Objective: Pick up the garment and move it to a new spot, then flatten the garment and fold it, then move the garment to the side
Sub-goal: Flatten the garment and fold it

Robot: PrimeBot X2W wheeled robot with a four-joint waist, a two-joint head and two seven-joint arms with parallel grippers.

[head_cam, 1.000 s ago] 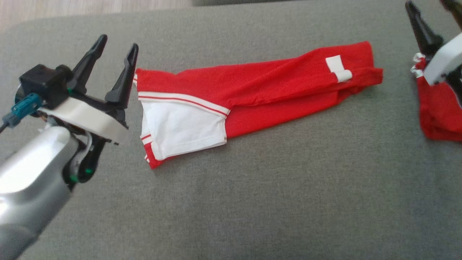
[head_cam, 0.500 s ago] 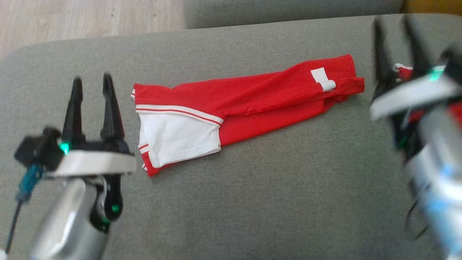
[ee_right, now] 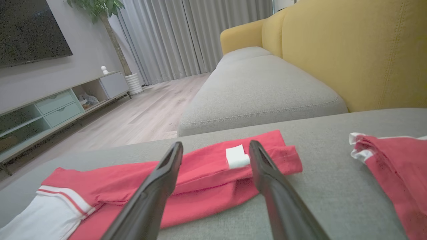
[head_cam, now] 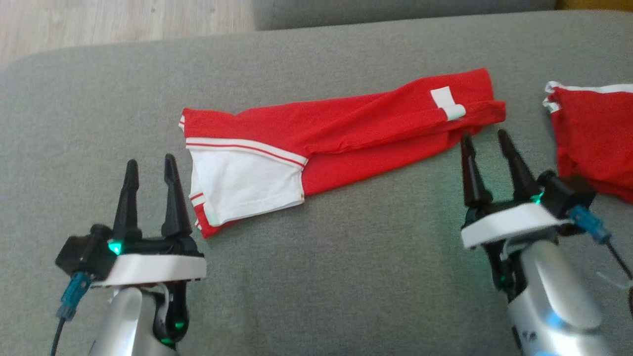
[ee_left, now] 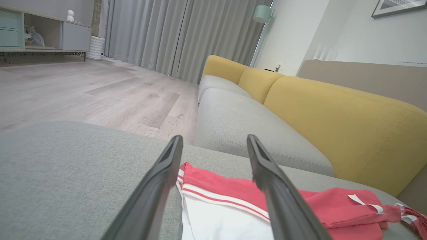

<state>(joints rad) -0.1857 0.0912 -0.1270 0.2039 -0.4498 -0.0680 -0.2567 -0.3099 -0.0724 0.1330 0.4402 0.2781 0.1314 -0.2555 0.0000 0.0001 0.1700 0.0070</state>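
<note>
Grey cushion (head_cam: 346, 277) holds the garment (head_cam: 376, 123), a long red strip folded lengthwise, its white panel (head_cam: 242, 183) at the left end. A second ago the left gripper (head_cam: 151, 163) stood against that end and the right gripper (head_cam: 484, 136) hung over the second red garment (head_cam: 593, 133) beyond the right end. Now both sit on the garment's near side, one by each end, fingers spread and holding nothing. The lengthwise fold looks finished, so an end-to-end fold probably comes next.

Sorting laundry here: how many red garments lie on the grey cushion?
2. The folded garment lies across the cushion middle; the second garment lies to its right, cut off at the head view's edge, so others may be hidden.
</note>
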